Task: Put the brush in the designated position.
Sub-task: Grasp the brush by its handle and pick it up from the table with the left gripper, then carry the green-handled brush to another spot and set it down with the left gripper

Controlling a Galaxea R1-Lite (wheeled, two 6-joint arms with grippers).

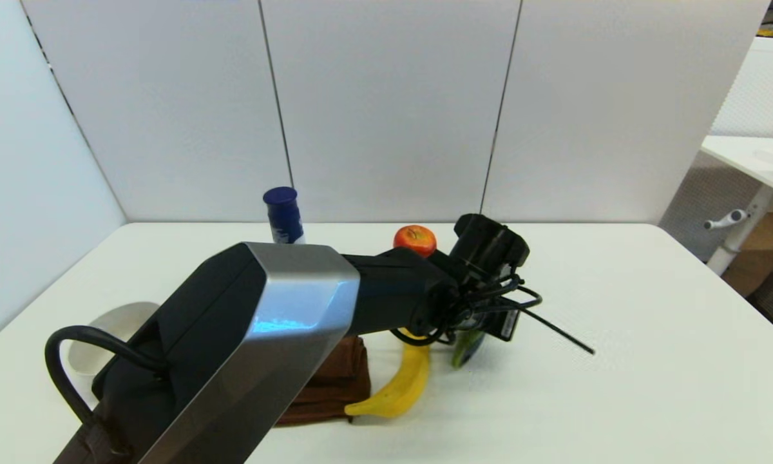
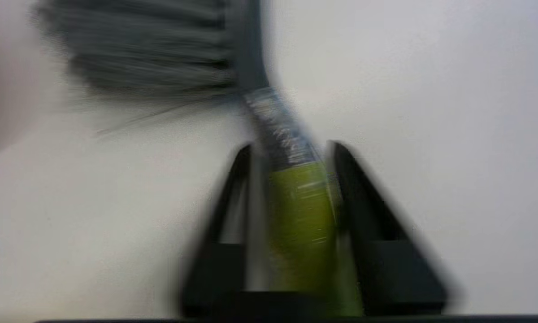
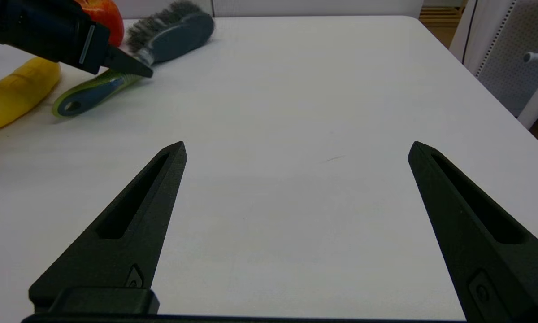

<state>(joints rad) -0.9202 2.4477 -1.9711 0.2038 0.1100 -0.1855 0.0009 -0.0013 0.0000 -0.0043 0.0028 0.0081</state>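
The brush [image 3: 179, 29] has dark grey bristles, a dark grey head and a lime-green and grey handle; it lies low over the white table beside the banana [image 3: 13, 92]. My left gripper [image 2: 291, 152] is shut on the brush [image 2: 278, 125] handle just behind the neck, with one finger on each side of the green grip. In the head view the left wrist covers most of the brush [image 1: 467, 348]; only the green handle end shows under my left gripper [image 1: 483, 322]. My right gripper [image 3: 296, 150] hovers open over bare table, well apart from the brush.
A banana [image 1: 399, 386] and a brown cloth [image 1: 335, 380] lie left of the brush. A red apple [image 1: 415, 238] and a blue can [image 1: 282, 212] stand behind it. A white dish [image 1: 103, 335] sits at the left, partly hidden by my left arm.
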